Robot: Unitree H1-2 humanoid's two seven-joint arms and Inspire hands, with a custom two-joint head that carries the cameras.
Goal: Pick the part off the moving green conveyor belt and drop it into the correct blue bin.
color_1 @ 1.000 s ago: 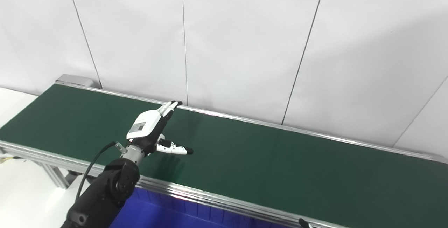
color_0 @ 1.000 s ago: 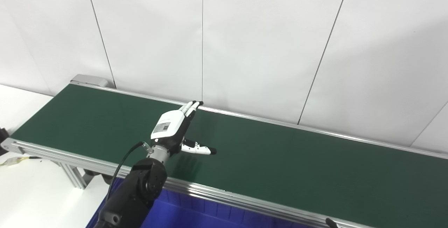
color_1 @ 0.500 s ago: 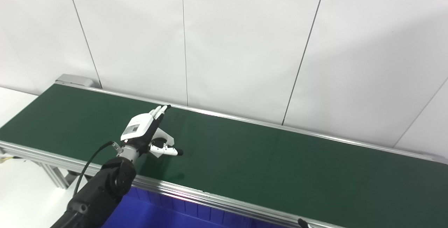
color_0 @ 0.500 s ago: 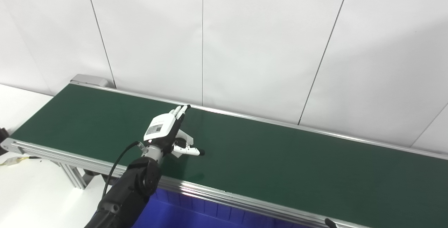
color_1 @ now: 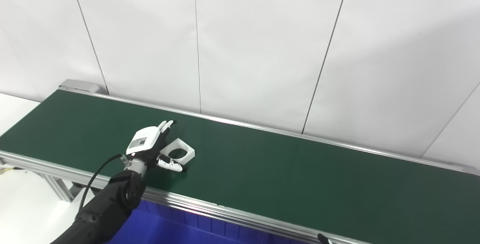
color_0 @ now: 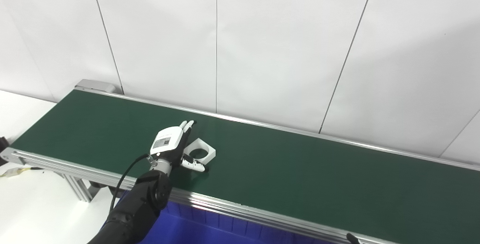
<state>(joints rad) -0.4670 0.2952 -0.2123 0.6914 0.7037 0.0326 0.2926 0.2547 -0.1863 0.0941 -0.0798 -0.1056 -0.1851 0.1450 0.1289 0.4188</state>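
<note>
White tabletop [color_0: 22, 206] fills the lower left corner of the frame, beneath the aluminium end of a green conveyor belt [color_0: 300, 169] that runs diagonally from the upper left toward the right edge. Just left of centre, the robot's left hand [color_0: 169, 147] reaches up from the bottom edge on a black arm [color_0: 138, 206], a black cable [color_0: 125, 176] looping beside the wrist. The hand sits low over the belt with its fingers [color_0: 186, 125] stretched straight toward the far rail and its thumb [color_0: 195, 166] spread out to the right, so it is open wide and grips nothing. A white part [color_0: 202, 152], a square block with a round hole through it, lies flat on the belt immediately right of the palm, framed between fingers and thumb; whether the hand actually touches it cannot be told. Below the belt's near rail [color_0: 262, 217], a strip of the blue bin [color_0: 210, 229] shows along the bottom of the frame. At the lower right, only a dark tip of the right hand [color_0: 352, 238] pokes into view, too little to tell its state. White wall panels [color_0: 281, 49] with thin dark seams fill the upper half.
</note>
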